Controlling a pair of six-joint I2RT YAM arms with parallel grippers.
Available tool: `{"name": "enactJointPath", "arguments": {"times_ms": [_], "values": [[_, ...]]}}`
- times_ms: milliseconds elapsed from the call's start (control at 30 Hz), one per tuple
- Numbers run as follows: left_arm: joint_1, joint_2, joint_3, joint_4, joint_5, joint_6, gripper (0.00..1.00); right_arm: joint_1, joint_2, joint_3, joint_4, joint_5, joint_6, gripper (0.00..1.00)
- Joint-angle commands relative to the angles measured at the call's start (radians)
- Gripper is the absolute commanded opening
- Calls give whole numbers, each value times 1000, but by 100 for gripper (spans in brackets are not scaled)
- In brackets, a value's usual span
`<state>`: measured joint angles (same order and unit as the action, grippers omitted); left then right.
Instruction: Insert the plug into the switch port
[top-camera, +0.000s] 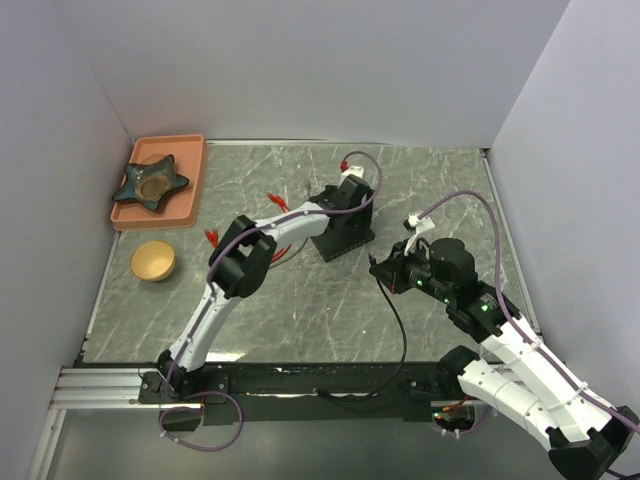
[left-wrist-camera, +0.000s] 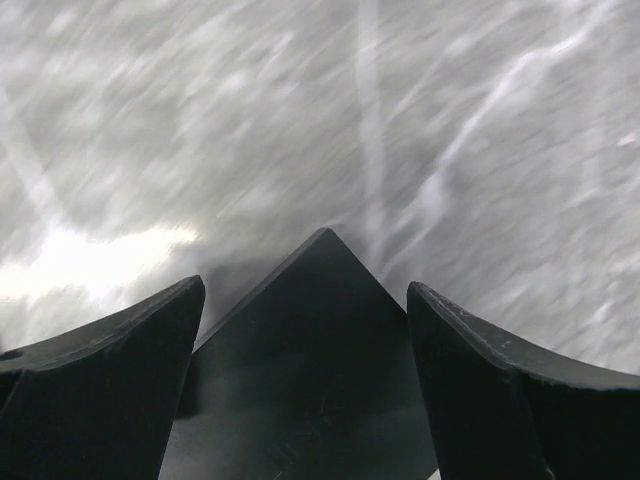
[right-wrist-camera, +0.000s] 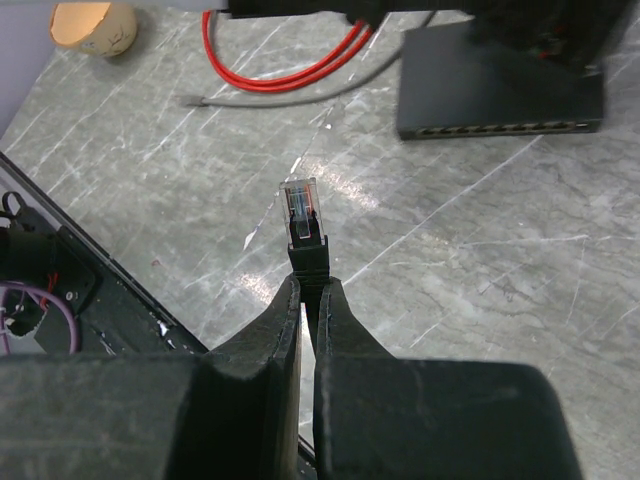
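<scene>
The flat black switch box (top-camera: 343, 232) lies mid-table. My left gripper (top-camera: 345, 205) is at it. In the left wrist view the box (left-wrist-camera: 310, 380) fills the gap between both fingers of the left gripper (left-wrist-camera: 305, 290), which close on its sides. My right gripper (top-camera: 386, 270) is to the box's right. In the right wrist view the right gripper (right-wrist-camera: 309, 285) is shut on the black boot of the plug (right-wrist-camera: 302, 212), whose clear tip points ahead. The switch (right-wrist-camera: 500, 80) shows far ahead with its row of ports (right-wrist-camera: 500, 128) facing me, well apart from the plug.
An orange tray (top-camera: 192, 175) with a star-shaped dish (top-camera: 150, 182) sits at the back left, a round wooden bowl (top-camera: 153, 260) in front of it. Red cables (right-wrist-camera: 290, 62) lie left of the switch. The plug's black cable (top-camera: 400, 330) trails to the near edge.
</scene>
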<state>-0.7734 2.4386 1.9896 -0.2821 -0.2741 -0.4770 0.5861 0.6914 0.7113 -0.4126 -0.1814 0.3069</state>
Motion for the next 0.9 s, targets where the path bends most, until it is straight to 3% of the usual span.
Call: {"name": "enactJointPath", "arguments": {"times_ms": [0, 267, 633, 867], "values": [[51, -35, -233, -220, -62, -97, 88, -5, 3, -9, 27, 2, 14, 0], [75, -159, -462, -190, -97, -179, 88, -3, 65, -30, 67, -10, 1, 0], [77, -372, -796, -109, -112, -259, 88, 14, 302, 16, 72, -75, -34, 0], [72, -539, -968, -46, -91, -276, 88, 158, 436, 45, 92, 34, -57, 0]]}}
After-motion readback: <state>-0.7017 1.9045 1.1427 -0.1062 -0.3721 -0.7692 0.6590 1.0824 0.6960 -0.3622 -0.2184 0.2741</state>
